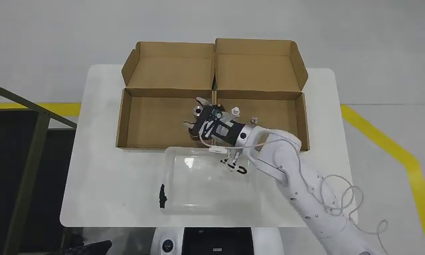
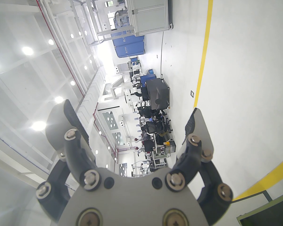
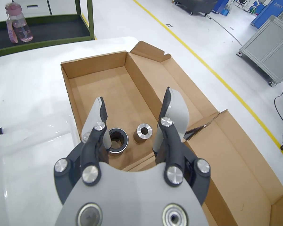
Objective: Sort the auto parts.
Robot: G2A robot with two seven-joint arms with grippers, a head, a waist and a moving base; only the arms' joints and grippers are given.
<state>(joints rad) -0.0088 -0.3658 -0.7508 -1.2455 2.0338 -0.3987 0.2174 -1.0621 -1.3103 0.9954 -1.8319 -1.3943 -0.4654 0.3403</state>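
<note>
The right gripper (image 3: 134, 109) hung over the right end of the left box (image 1: 121, 119), near the middle of the top view, fingers apart and empty. Directly beneath and between its fingers, on the box floor, sat a dark ring (image 3: 118, 139) and a metal bushing (image 3: 143, 131), just beside each other. Both stood on end with their bores facing up.

No parts to sort seemed to be left in the clear bin (image 1: 174, 188), which sat below the boxes in the top view. A black piece (image 1: 161, 195) lay at the bin's lower left edge, well apart from the gripper. A dark hooked piece (image 1: 236, 164) lay close under the right forearm, though whether it was a loose part was hard to tell. A return trip would probably have meant drawing back down-frame, toward the robot.

The right arm stretched from the lower right corner up to the centre, wrist about level above the box. The left gripper (image 2: 132, 114) pointed out into the room, fingers spread and empty, so the right arm was the nearer one.
</note>
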